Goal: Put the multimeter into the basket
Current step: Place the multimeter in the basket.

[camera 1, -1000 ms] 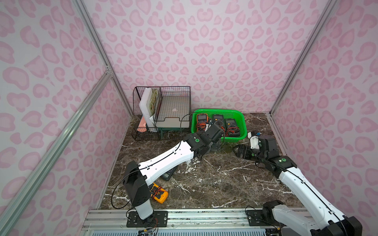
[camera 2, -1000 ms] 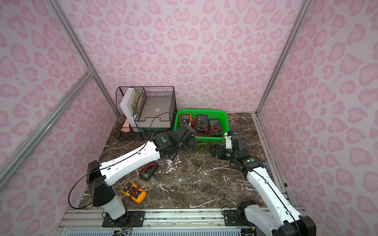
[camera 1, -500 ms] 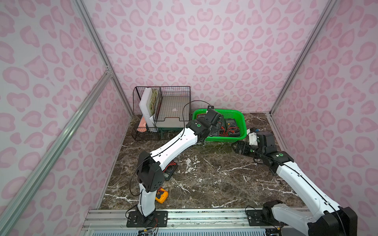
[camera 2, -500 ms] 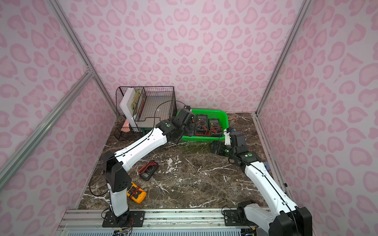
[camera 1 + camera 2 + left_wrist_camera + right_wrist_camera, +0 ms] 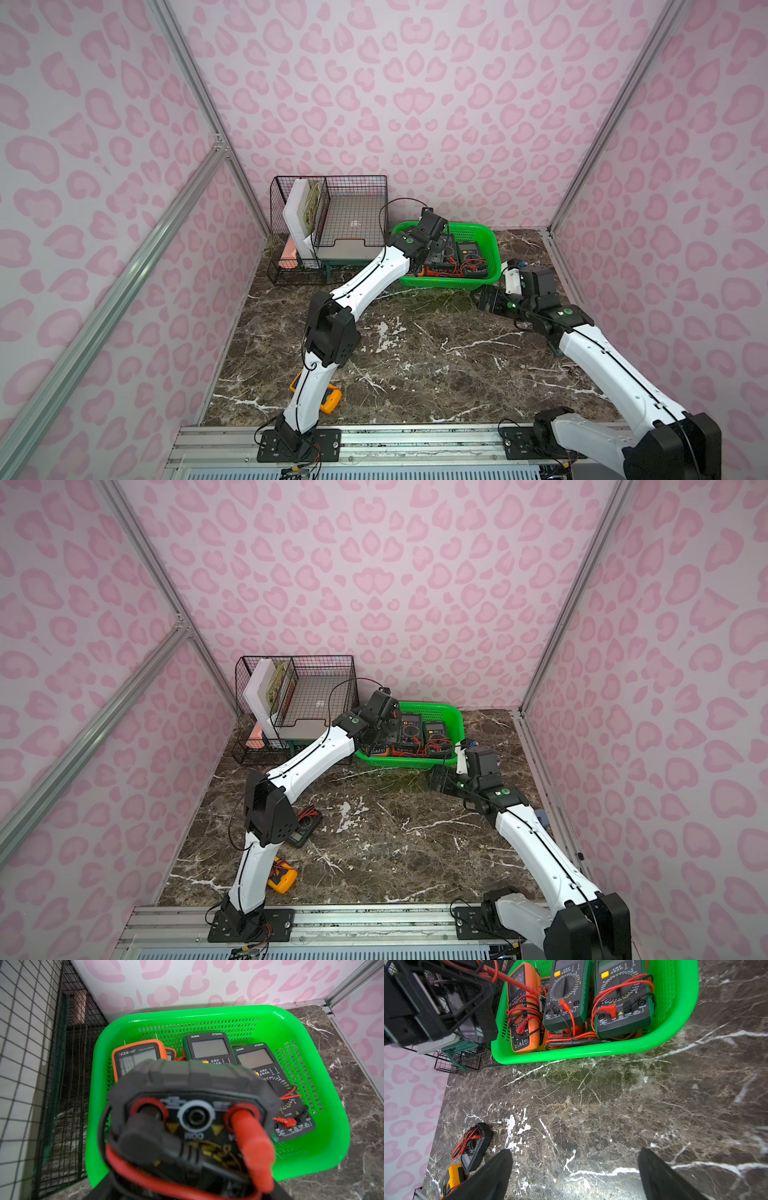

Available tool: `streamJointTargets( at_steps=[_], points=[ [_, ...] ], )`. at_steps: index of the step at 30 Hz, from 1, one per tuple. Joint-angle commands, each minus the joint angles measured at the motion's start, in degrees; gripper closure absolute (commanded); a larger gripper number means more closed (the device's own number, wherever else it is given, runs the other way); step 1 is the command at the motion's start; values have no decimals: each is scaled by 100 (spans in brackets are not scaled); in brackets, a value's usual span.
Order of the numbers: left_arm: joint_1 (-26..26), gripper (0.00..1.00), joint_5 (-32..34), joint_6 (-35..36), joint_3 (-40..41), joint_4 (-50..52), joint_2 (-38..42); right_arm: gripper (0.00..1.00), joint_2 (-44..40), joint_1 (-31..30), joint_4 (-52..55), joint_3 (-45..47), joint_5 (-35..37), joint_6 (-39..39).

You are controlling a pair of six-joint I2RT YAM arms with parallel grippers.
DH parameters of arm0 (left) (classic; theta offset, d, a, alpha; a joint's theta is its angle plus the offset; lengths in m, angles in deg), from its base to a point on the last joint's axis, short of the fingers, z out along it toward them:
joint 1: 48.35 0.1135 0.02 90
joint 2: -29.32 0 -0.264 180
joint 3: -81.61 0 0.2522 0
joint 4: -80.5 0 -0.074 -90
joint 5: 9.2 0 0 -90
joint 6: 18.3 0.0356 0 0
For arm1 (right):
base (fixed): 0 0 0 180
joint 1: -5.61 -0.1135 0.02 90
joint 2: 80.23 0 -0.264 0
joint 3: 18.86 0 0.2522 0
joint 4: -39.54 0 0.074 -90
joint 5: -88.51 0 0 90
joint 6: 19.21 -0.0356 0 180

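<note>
Three meters lie face up in the green basket: an orange meter at its left end and two green-cased meters side by side next to it, with red and black leads looped over them.

Over that left end we see the left gripper, jaws closed on the black multimeter and carrying it clear of the table. From the left wrist view its socket end faces the lens, with a red plug and a black plug pushed in. It hangs above the orange meter, inside the line of the basket rim. Whether it touches anything below, we cannot tell.

Over on the other side, the right gripper hovers with its fingers spread wide and nothing between them. It sits well above the marble table, just in front of the basket's near right corner.

Down by the left arm's base, a dark meter wrapped in red leads lies on the table, and a yellow meter lies just beside it. Beside the basket's left end stands the black wire organiser.
</note>
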Motion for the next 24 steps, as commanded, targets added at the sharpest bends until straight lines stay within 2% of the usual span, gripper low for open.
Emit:
streamJointTargets(
  at_steps=[1, 4, 9, 15, 19, 24],
  points=[
    [50, 100, -25, 65, -222, 86, -227, 1, 38, 0, 61, -75, 1, 37],
    [69, 100, 4, 30, -301, 144, -420, 1, 74, 0, 79, -119, 12, 76],
    [117, 93, -52, -14, -325, 183, -608, 1, 123, 21, 105, -165, -3, 124],
    [193, 80, -195, -202, -330, 187, -761, 1, 163, 37, 105, -177, -21, 140],
    [202, 61, -263, -247, -334, 195, -836, 1, 153, 46, 105, -177, -17, 137],
    [213, 26, -327, -268, -341, 180, -847, 1, 112, 44, 114, -163, -8, 110]
  ],
)
